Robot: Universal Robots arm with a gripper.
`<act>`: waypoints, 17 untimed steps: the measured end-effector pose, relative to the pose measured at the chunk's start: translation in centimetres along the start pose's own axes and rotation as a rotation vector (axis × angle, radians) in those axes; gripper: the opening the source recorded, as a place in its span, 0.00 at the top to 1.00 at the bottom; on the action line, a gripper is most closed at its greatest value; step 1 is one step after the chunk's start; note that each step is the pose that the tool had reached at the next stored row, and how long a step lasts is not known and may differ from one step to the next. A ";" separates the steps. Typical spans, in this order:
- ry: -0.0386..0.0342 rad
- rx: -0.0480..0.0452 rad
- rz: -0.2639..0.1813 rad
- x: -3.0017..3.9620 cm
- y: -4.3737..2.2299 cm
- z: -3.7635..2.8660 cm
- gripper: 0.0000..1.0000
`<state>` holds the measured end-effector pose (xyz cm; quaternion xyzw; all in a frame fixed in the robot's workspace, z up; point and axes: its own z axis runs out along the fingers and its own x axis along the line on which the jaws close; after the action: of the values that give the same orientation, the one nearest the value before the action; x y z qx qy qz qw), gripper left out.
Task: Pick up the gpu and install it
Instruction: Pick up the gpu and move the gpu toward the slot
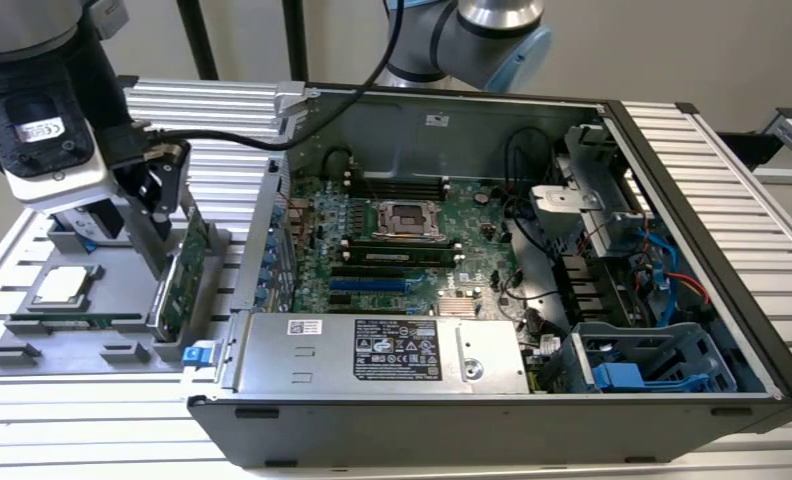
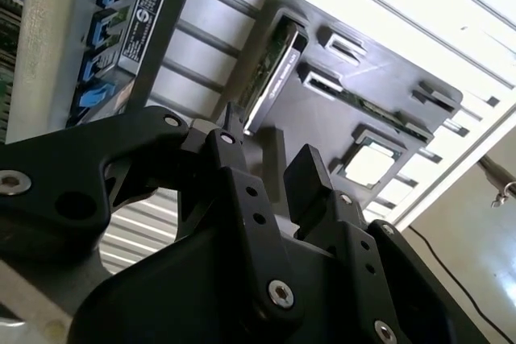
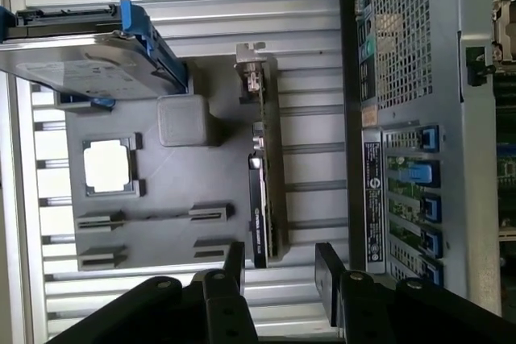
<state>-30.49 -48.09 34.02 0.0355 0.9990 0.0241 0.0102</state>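
The gpu (image 1: pixel 176 272) stands on edge in a slot of the grey holder tray (image 1: pixel 49 350), at the exterior view's left beside the open computer case (image 1: pixel 663 180). It is a green card (image 3: pixel 266 191) with a black cooler on one face and a silver bracket (image 3: pixel 251 78) at one end. My gripper (image 1: pixel 149 200) hangs just above the card. It is open (image 3: pixel 280 257), with one black finger (image 3: pixel 235 254) on each side of the card's line. In the second wrist view the gpu (image 2: pixel 270 78) lies beyond the gripper (image 2: pixel 270 151). No contact with the card is visible.
The tray also holds a square processor (image 3: pixel 107 165), a long narrow memory stick (image 3: pixel 153 217) and a hard drive in a blue frame (image 3: pixel 89 62). The case wall (image 1: pixel 256 250) rises close beside the gpu. Inside are the motherboard (image 1: pixel 396 250) and a power supply (image 1: pixel 383 350).
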 end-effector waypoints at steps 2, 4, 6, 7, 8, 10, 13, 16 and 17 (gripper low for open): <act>0.0000 0.0000 0.000 0.01 -0.01 0.20 0.00; 0.0001 0.0001 0.000 0.01 -0.02 0.39 0.00; 0.0002 0.0002 0.000 0.01 -0.02 0.52 0.00; 0.0001 0.0001 0.000 0.01 -0.02 0.59 0.00; 0.0001 0.0001 0.000 0.02 -0.03 0.64 0.00; 0.0001 0.0001 0.000 0.02 -0.03 0.74 0.00; 0.0001 0.0001 0.000 0.02 -0.04 0.89 0.00; 0.0001 0.0001 0.000 0.02 -0.05 1.04 0.00; 0.0002 0.0002 0.000 0.03 -0.05 1.08 0.00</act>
<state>-30.50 -48.09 32.95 0.0356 0.9990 0.0240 0.0101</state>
